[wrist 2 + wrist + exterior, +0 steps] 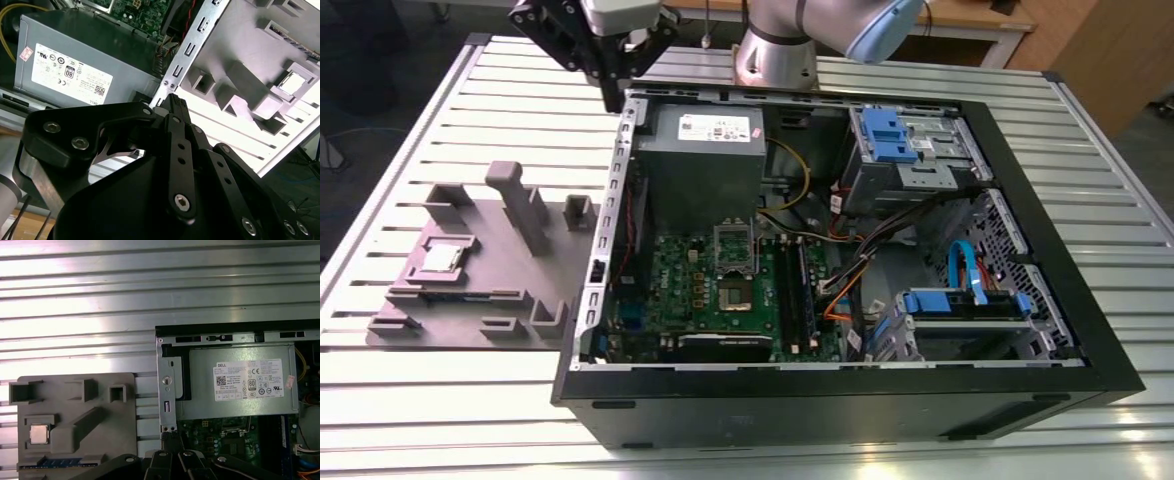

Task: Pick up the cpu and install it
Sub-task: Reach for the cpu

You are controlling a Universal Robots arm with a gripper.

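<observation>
The cpu is a small silvery square lying flat in a recess of the grey holder block, on the exterior view's left of the open computer case. It also shows in both wrist views, as the cpu and the cpu. My gripper hangs above the case's far left corner, well away from the chip, with its black fingers drawn together to a point and nothing between them. Inside the case, the motherboard's socket lies bare with its metal frame raised.
A grey power supply with a white label fills the case's far left, right beside the gripper. Blue drive bays, cables and memory slots crowd the case. The holder block has upright posts. All rests on a slatted metal table.
</observation>
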